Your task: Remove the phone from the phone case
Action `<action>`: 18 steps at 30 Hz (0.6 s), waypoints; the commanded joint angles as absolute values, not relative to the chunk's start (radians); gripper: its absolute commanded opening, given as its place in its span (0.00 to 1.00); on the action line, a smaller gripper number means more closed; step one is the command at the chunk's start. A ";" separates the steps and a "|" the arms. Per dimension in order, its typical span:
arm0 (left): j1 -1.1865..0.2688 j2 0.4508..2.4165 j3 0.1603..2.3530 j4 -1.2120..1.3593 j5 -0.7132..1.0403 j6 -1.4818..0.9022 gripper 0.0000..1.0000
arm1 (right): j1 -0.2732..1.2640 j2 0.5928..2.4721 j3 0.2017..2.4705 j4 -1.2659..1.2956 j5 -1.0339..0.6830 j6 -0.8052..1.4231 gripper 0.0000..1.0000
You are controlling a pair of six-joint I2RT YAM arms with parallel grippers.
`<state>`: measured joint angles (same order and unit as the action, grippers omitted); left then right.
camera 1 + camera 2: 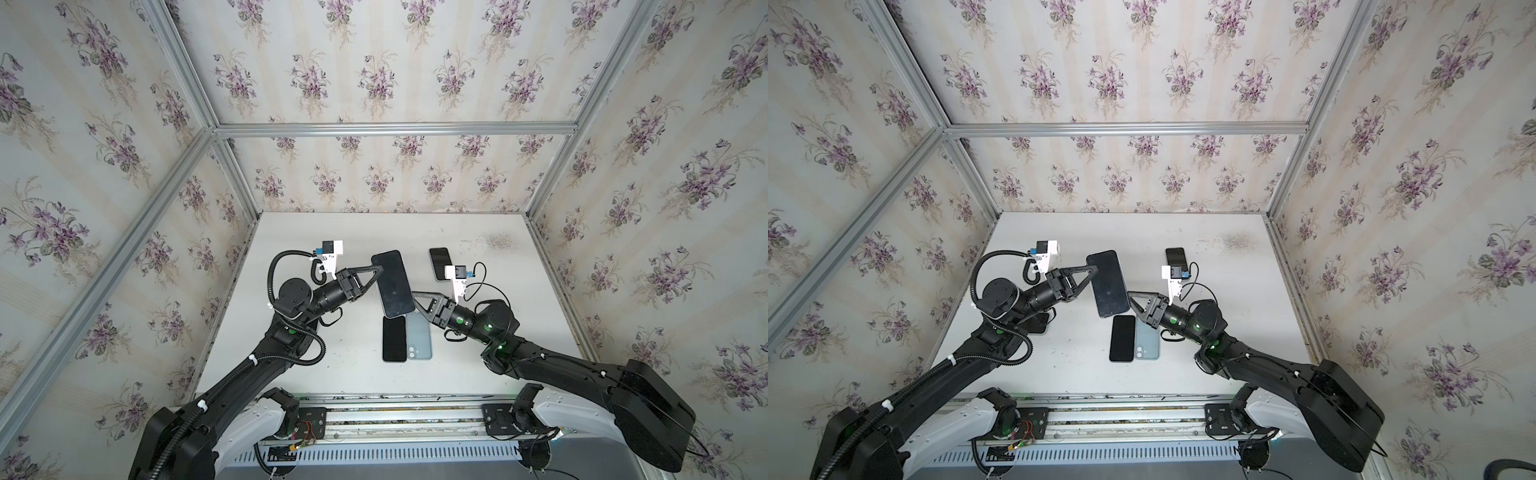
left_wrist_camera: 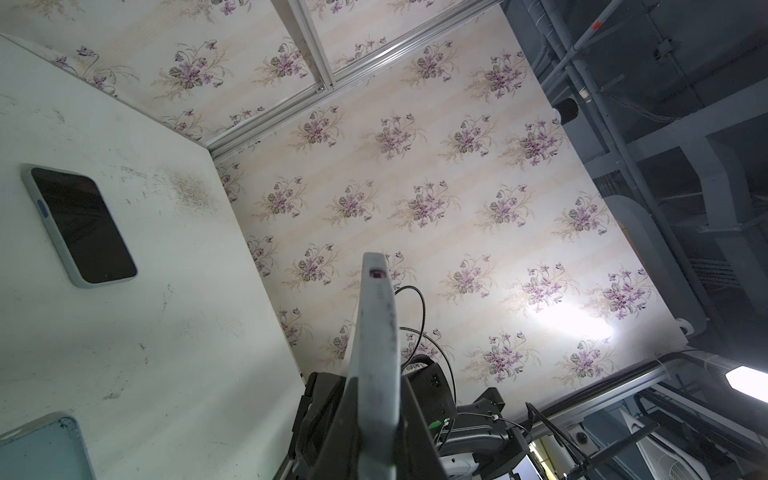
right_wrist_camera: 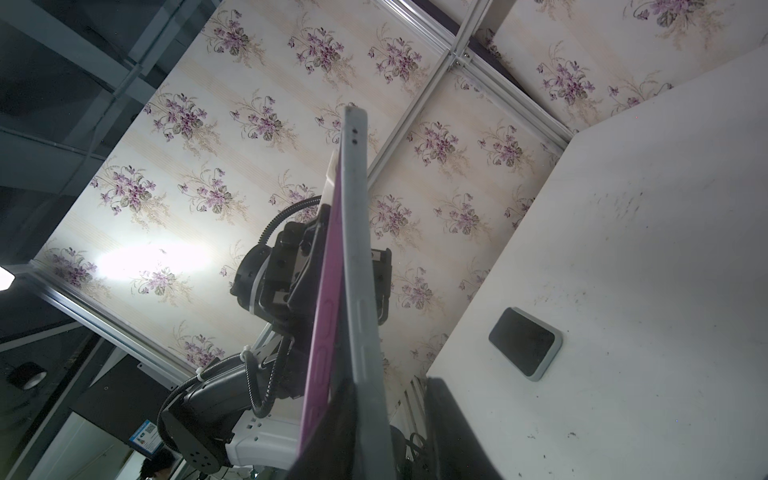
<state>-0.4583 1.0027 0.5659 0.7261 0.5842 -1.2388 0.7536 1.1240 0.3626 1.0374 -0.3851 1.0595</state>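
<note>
Table: white table [image 1: 332, 374], floral walls; I've got the phone [image 1: 392, 282] raised above it, between both arms.
Left gripper [image 1: 377, 270]: fingers clamped on the phone's left edge.
Right gripper [image 1: 415, 296]: at the near corner; I can't tell if it grips.
Case [image 3: 328, 291]: pale grey, gapping from the phone's edge.
Risk: a weak right pinch drops the phone onto nearby handsets [image 1: 394, 338].

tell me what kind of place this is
Probably a robot test cell in a lab, not a home: flowered wallpaper panels fill an aluminium frame, the left arm and right arm are mounted on a rail at a white table, and bare ceiling pipework shows beyond.
</note>
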 commanded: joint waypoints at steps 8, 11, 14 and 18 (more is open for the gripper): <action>-0.487 1.118 0.549 0.916 0.562 -1.230 0.00 | 0.769 1.048 0.285 0.998 -0.350 1.107 0.14; -0.502 1.153 0.549 0.935 0.561 -1.211 0.01 | 0.769 0.995 0.275 0.909 -0.331 1.090 0.09; -0.517 1.187 0.547 0.935 0.554 -1.183 0.04 | 0.770 0.930 0.250 0.819 -0.290 1.077 0.06; -0.536 1.252 0.531 0.963 0.545 -1.169 0.21 | 0.769 0.843 0.242 0.682 -0.254 1.056 0.01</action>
<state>-0.5308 1.2198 0.5373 0.8711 0.5709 -1.2053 0.7685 0.8757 0.2405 0.7685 -0.2916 1.0801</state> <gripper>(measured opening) 0.183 0.137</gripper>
